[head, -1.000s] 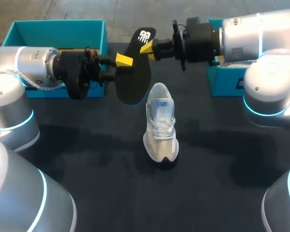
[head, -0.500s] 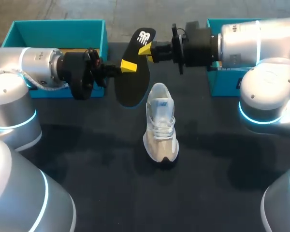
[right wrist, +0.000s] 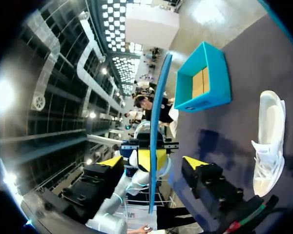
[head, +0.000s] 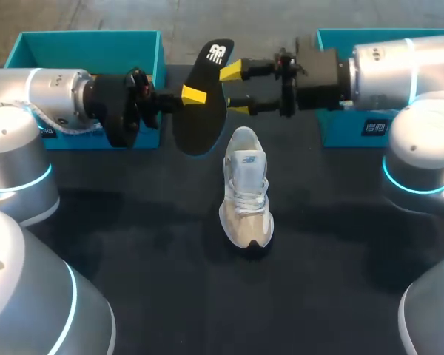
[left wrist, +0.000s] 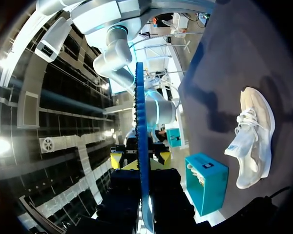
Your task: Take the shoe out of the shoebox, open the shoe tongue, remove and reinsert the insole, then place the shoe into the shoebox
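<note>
1. Black tabletop (head: 133, 244) fills the scene. A pale shoe (head: 244, 185) stands on its sole near the middle. One teal shoebox (head: 89, 44) sits at the far left, and a second teal box (head: 329, 132) sits at the far right.
2. Judging by how things lie, the first half of the task is done. The shoe is out of its box and the insole (head: 200, 126) is out of the shoe. Whether the tongue is fully opened is hard to tell. The insole has yet to be slid back in, and the shoe has yet to be returned to the shoebox.
3. The left gripper (left wrist: 140, 160) is clamped on the insole, one finger against each flat face. In the left wrist view the insole runs straight out from between the fingers as a thin strip seen edge-on.
4. The right gripper (head: 237, 90) has its fingers spread wide. In the right wrist view the insole's edge stands between them and touches neither pad.
5. The insole hangs in the air well above the shoe and off to the left of its heel.
6. The shoe rests below and to one side of both pairs of fingers. It is apart from them and touched by neither.
</note>
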